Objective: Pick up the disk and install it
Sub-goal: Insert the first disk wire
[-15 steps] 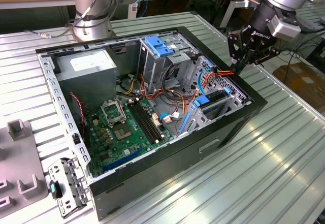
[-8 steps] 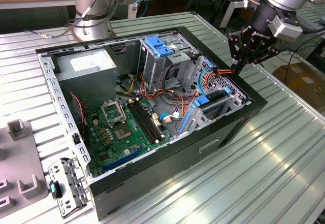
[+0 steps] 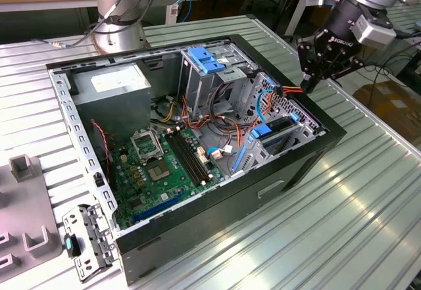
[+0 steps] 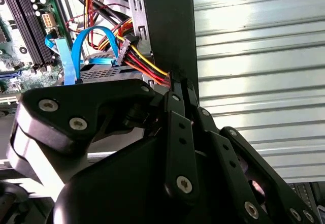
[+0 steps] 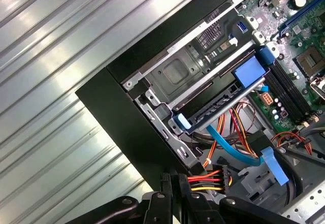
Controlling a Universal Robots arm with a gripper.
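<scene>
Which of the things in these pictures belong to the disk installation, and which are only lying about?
Belong to the job:
disk, in the drive cage
claw, by the case wall
computer case

Not needed for it:
power-supply box
metal bracket on the table
grey fixture beside it
</scene>
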